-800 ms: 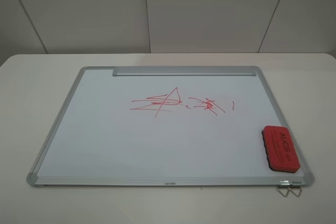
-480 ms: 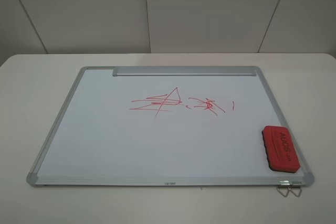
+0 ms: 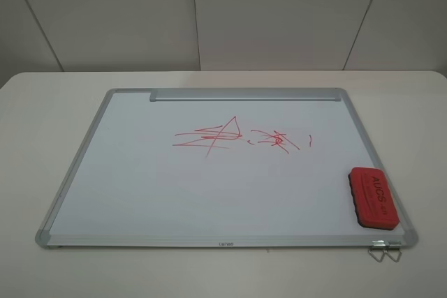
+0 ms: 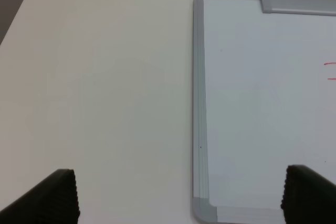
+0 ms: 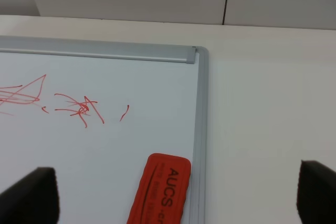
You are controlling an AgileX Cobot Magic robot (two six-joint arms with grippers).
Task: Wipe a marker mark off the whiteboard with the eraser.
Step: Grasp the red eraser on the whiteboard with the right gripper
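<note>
On the whiteboard [image 3: 140, 193], the eraser [image 3: 373, 197] and marker mark [image 3: 209, 136] lie unmoved

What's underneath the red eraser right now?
The eraser lies flat on the whiteboard, beside its right frame edge. The patch of board beneath it is covered, so any marks there stay unseen.
</note>
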